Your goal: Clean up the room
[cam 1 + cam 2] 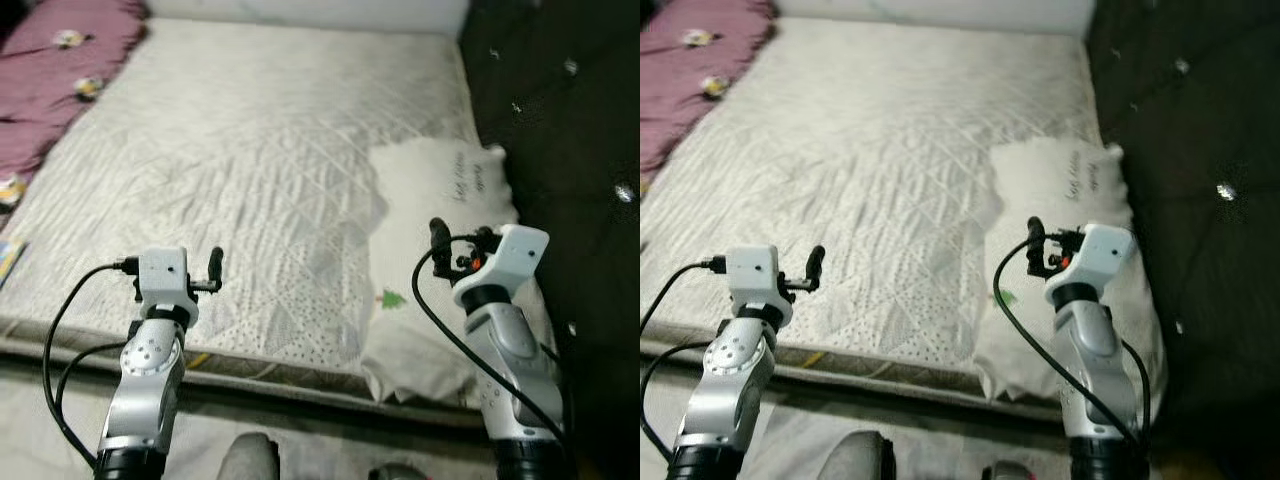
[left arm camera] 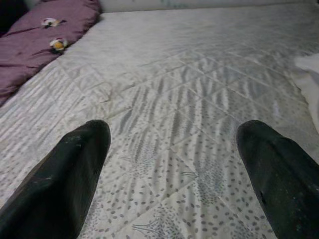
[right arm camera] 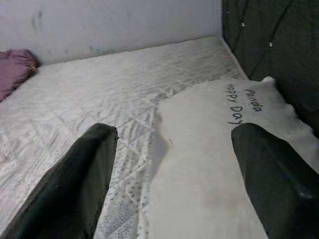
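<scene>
Both arms are up over the near edge of the mattress point(image 1: 240, 150). The left gripper point(image 2: 174, 164) is spread wide above bare quilting, the right gripper point(image 3: 172, 164) is spread too, empty, over the white pillow point(image 1: 440, 190) (lettered "Happy Day"), which lies beside the dark headboard point(image 1: 570, 120); a purple blanket point(image 1: 60, 70) sits far left.

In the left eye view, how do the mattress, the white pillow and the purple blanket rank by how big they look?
1. The mattress, by far the largest.
2. The white pillow and the purple blanket look roughly alike; the blanket runs off the picture's edge and the right arm covers part of the pillow, so I won't rank them.
</scene>
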`<state>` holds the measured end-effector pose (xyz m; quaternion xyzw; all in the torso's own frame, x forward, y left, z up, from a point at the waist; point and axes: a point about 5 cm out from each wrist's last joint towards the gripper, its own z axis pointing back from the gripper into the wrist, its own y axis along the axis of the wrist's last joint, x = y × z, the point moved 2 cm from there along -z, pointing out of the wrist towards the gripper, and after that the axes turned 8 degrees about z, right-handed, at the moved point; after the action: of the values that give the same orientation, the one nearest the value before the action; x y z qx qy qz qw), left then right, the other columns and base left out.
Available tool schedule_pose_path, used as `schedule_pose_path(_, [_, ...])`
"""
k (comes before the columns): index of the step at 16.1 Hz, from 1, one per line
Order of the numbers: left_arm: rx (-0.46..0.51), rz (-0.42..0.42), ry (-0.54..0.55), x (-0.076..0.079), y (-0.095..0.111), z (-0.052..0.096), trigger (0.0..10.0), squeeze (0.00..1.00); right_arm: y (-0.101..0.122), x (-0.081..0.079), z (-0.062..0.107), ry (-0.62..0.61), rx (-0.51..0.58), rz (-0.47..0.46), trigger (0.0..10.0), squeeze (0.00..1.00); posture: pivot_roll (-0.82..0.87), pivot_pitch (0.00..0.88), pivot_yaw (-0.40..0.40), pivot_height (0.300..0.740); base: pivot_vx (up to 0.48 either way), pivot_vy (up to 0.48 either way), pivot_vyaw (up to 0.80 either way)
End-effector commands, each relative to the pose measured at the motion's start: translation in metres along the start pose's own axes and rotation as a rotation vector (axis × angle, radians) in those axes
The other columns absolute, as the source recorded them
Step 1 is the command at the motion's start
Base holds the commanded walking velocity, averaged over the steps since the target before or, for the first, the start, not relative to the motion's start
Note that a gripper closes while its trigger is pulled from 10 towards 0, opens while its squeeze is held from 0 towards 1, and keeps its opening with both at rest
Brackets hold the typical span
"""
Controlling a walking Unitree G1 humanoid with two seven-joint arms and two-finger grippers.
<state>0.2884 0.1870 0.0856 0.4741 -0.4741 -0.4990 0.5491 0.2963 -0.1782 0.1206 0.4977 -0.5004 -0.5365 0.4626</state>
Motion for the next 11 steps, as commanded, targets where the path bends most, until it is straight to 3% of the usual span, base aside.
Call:
schedule_pose_path(1, [-0.005, -0.008, 0.003, -0.0031, -0.0011, 0.0004, 10.0, 0.0, -0.0073, 0.0039, 0.0026, -0.032, -0.033, 0.006, 10.0, 0.4, 0.01, 0.039, 0.022, 0.74, 0.0, 0.0, 0.0])
schedule_pose_path(2, [-0.013, 0.009, 0.004, -0.0027, -0.002, 0.0002, 10.0, 0.0, -0.0091, 0.0048, 0.0027, -0.037, -0.045, 0.009, 10.0, 0.0, 0.01, 0.04, 0.023, 0.74, 0.0, 0.0, -0.73])
schedule_pose_path(5, [-0.028, 0.029, -0.003, -0.0007, -0.004, -0.0006, 10.0, 0.0, -0.0087, 0.0079, 0.0015, -0.045, -0.041, 0.007, 10.0, 0.0, 0.0, 0.044, 0.023, 0.74, 0.0, 0.119, -0.69])
schedule_pose_path(11, [-0.024, 0.028, -0.005, -0.0002, -0.0037, -0.001, 10.0, 0.0, -0.0105, 0.0074, 0.0008, -0.045, -0.048, 0.014, 10.0, 0.0, 0.0, 0.05, 0.018, 0.74, 0.0, 0.459, 0.0])
